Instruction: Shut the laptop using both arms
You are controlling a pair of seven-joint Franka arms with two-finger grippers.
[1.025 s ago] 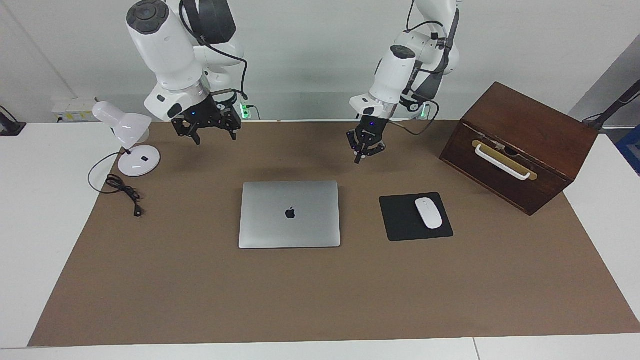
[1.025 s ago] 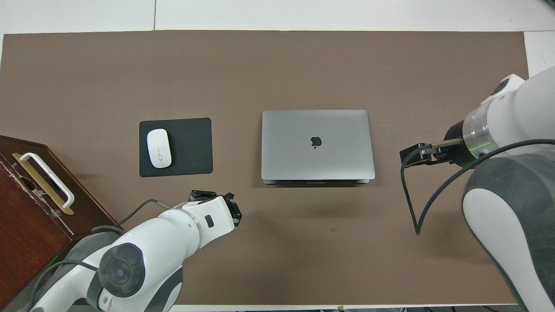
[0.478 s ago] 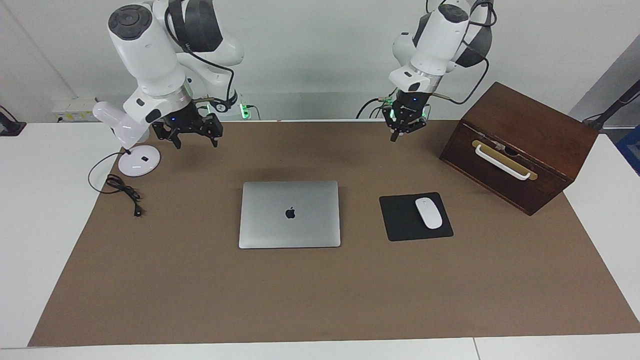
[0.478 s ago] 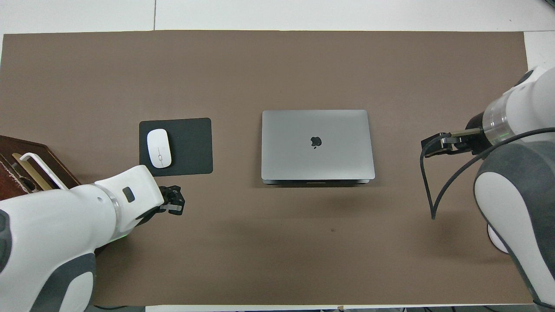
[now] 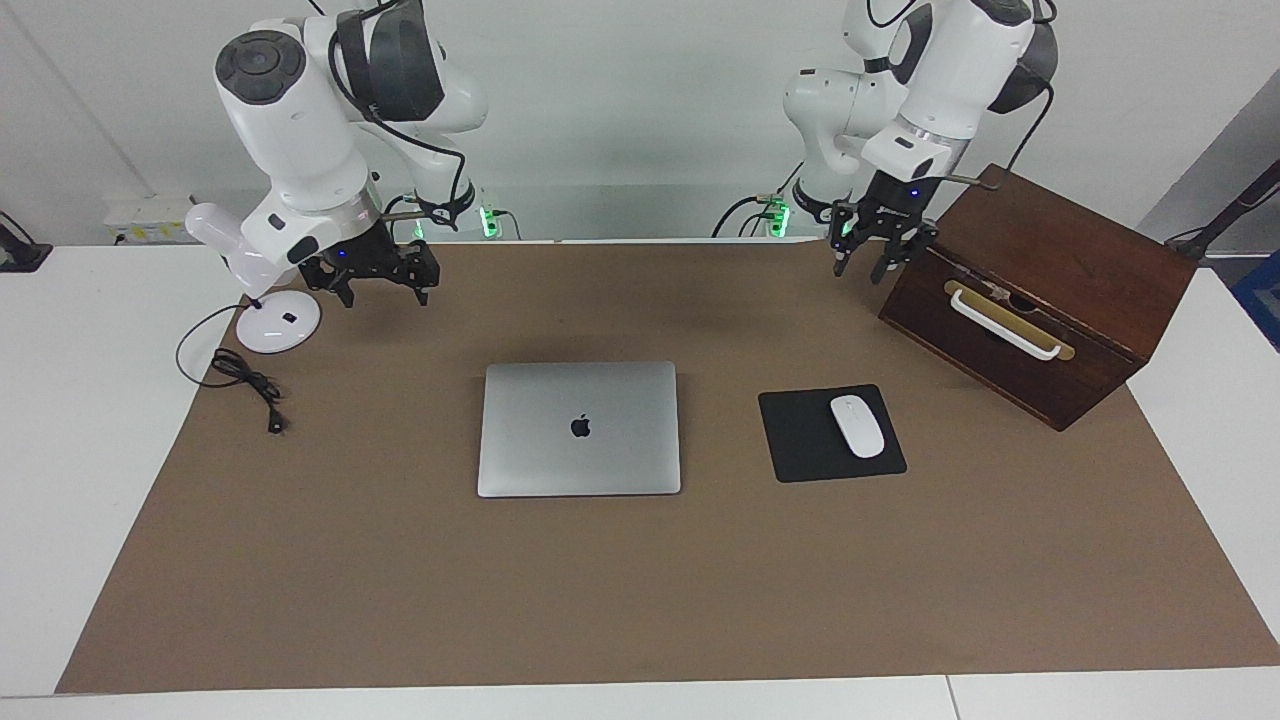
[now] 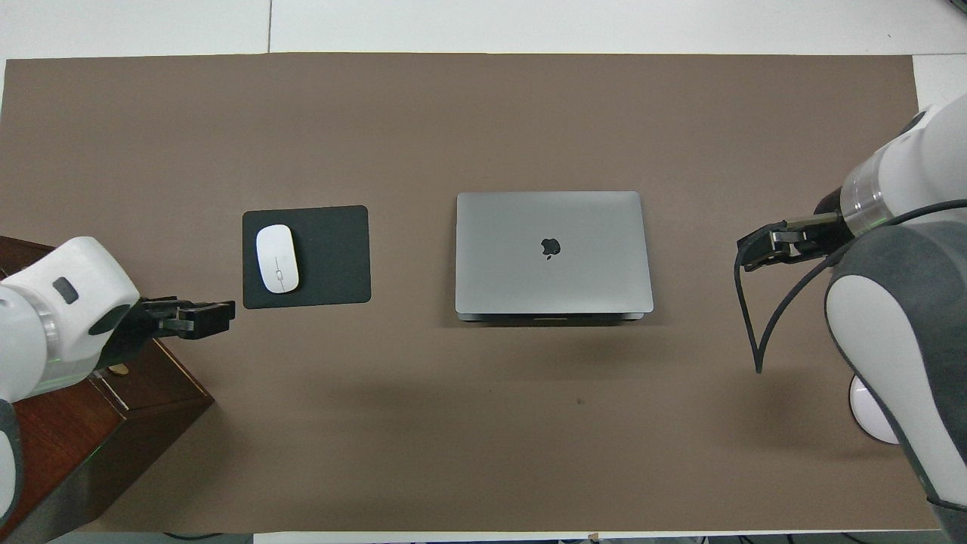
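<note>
With the laptop point(image 5: 579, 429) shut flat at the desk's middle, both grippers hang empty and open (left point(image 5: 866, 256) beside the box point(image 5: 1040, 290), right point(image 5: 380, 280) beside the lamp point(image 5: 262, 280)), risking knocks.

One camera sits high across the table point(image 5: 60, 450), facing the robots. The other hangs above the robots' end, looking steeply down and forward. Both take in the brown mat point(image 5: 400, 600), edge to edge.

A robotics lab. Two arms point(image 5: 300, 130) stand at a white table point(image 5: 90, 400) under a brown mat point(image 5: 640, 580), against a bare wall. Desk props sit staged: lamp point(image 5: 250, 262), mouse point(image 5: 857, 426), wooden box point(image 5: 1050, 290).
</note>
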